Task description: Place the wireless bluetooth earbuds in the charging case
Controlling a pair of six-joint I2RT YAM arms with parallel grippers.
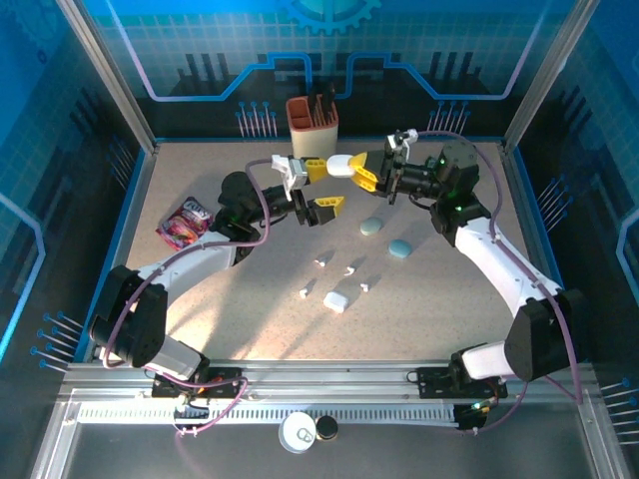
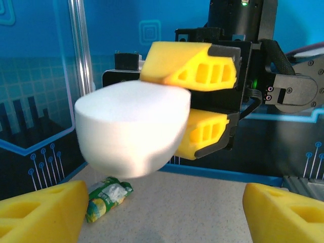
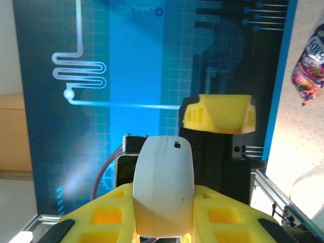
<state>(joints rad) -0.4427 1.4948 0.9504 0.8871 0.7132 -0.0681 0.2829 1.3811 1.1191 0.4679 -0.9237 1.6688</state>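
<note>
The right gripper (image 1: 357, 170) pinches a white case (image 1: 341, 165) between its yellow fingers (image 2: 192, 71), one above and one below. It holds the case in the air over the middle of the surface's (image 1: 200, 319) far edge, just in front of a brown holder (image 1: 312, 118). The case looks closed, with a thin seam and a small dark dot on its shell in the right wrist view.

The left gripper (image 1: 321, 188) faces the case from the left with its jaws wide apart. The upper finger is close beside the case's tip, but contact cannot be judged.

Four earbuds (image 1: 319, 262) lie loose near the centre of the surface, apart from one another. A second white case (image 1: 335, 300) rests among them, toward the near edge. Two pale blue discs (image 1: 371, 228) lie right of centre, between the earbuds and the right arm.

A snack pouch (image 1: 182, 222) lies by the left edge. In the left wrist view, a green packet (image 2: 109, 197) lies on the surface below the held case.
</note>
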